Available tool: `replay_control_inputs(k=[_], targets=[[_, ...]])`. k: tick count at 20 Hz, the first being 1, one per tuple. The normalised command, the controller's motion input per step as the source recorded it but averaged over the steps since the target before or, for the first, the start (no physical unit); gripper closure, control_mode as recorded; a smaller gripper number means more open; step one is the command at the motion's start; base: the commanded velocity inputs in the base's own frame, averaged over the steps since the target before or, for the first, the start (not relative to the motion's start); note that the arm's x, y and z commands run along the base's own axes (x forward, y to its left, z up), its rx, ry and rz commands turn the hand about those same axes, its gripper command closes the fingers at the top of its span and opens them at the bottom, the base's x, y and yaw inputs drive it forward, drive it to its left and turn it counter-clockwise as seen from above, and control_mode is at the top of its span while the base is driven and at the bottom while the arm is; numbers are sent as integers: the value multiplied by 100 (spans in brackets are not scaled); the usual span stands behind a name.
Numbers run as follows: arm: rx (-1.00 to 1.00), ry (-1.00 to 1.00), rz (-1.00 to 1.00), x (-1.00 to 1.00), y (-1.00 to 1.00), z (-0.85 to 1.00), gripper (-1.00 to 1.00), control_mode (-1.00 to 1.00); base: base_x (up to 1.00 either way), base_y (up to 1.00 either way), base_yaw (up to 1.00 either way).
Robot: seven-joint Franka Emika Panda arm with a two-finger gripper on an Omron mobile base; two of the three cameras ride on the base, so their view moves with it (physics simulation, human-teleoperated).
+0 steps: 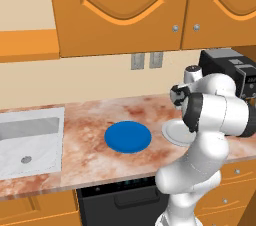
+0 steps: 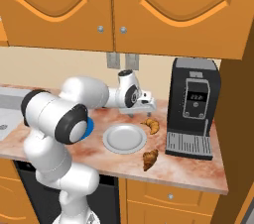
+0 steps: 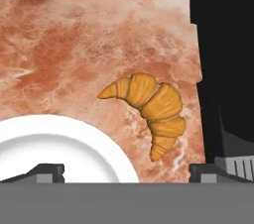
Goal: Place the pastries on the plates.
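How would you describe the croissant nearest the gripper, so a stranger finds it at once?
Find the black coffee machine on the counter's right end. Between it and the pale plate lies a croissant, below the gripper. The other croissant lies nearer the counter's front edge.

The worktop [image 2: 59, 119] looks like polished stone, mottled rust-red and cream, smooth with a soft sheen right out to its front edge. The blue plate [image 1: 128, 136] reads as flat, matt colour, smooth and unpatterned. The pale plate [image 2: 124, 138] has a glazed, ceramic look (its raised rim catches a little light). Near the worktop's back edge, a croissant [image 3: 149, 109] shows a ridged, flaky golden-brown crust; a second croissant [image 2: 150, 158] by the front edge looks darker. The coffee machine [image 2: 192, 106] is glossy black, plastic-like, with a ribbed grey metal-looking tray. Cupboard doors [image 2: 163, 5] are smooth orange-toned wood. The sink [image 1: 30, 142] has a pale, marbled finish.
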Motion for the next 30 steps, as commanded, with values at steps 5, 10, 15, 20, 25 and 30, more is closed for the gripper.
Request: replay_control_inputs(k=[5, 10, 15, 20, 25, 30], targets=[[0, 0, -2, 19, -17, -27, -100, -100, 0, 0, 0], [0, 1, 0, 15, -17, -23, -100, -100, 0, 0, 0], [0, 1, 0, 16, -23, -22, -100, -100, 0, 0, 0], [0, 2, 0, 16, -18, -24, -100, -100, 0, 0, 0], [0, 3, 0, 18, -16, -22, -100, -100, 0, 0, 0], [0, 4, 0, 12, -13, -17, -100, -100, 0, 0, 0]])
